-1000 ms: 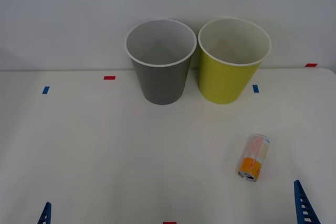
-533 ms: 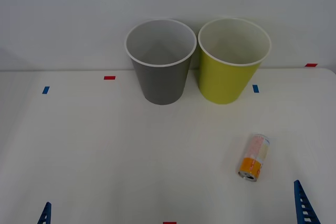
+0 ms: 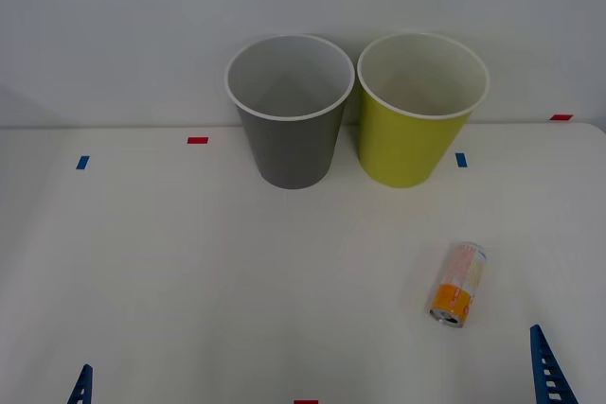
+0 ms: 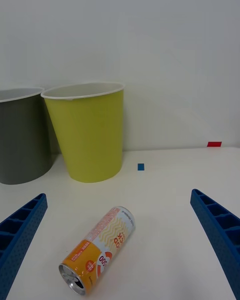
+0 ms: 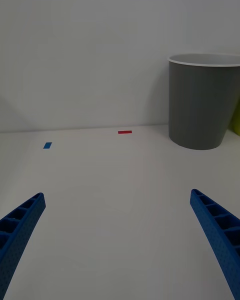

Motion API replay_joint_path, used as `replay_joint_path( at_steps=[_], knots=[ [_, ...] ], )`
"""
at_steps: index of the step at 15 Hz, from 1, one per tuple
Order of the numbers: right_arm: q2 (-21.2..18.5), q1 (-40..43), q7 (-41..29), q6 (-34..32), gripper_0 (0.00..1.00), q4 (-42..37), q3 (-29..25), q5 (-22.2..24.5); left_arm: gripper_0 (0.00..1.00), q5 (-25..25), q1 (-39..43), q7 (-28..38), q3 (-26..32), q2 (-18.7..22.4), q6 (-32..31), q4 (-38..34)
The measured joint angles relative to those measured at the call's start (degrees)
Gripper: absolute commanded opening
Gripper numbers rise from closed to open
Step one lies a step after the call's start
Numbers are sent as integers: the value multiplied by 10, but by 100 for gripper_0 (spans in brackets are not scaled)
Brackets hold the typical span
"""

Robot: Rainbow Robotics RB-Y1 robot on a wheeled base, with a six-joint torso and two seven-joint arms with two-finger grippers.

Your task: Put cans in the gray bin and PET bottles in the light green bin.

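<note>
Left side first: my left gripper [image 5: 120, 250] waits at the near left edge of the table [image 3: 170, 262], jaws spread wide with nothing between them, facing open tabletop with the gray bin [image 3: 290, 111] ahead. A blue tape mark [image 3: 82, 162] and a red tape mark [image 3: 197, 140] lie on the table well to the left of that bin.

Centre: the gray bin stands upright at the far edge, and the light green bin [image 3: 421, 108] stands just beside it on the right, their rims nearly touching. I see nothing inside either.

Right side: the can [image 3: 458, 283] lies on its side on the table, nearer to me than the light green bin and apart from it, orange end toward the robot. My right gripper [image 4: 120, 250] sits at the near right edge, jaws spread, with the can lying ahead of the opening and not yet between the fingers.

Change over the last second: none that I can find; can, bins and both grippers are where they were. I judge sorting has not begun, and the can must go to the gray bin, the farther one
</note>
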Motion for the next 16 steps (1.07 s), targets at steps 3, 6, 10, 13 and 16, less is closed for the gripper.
replay_joint_path(
  at_steps=[3, 6, 10, 13, 16],
  knots=[
    [0, 0, 0, 0, 100, 0, 0, 0, 100, 0, 0, 0, 0, 0, 0, 0],
    [0, 0, 0, 0, 100, 0, 0, 0, 100, 0, 0, 0, 0, 0, 0, 0],
    [0, 0, 0, 0, 100, 0, 0, 0, 100, 0, 0, 0, 0, 0, 0, 0],
    [0, 0, 0, 0, 100, 0, 0, 0, 100, 0, 0, 0, 0, 0, 0, 0],
    [0, 0, 0, 0, 100, 0, 0, 0, 100, 0, 0, 0, 0, 0, 0, 0]
  ],
)
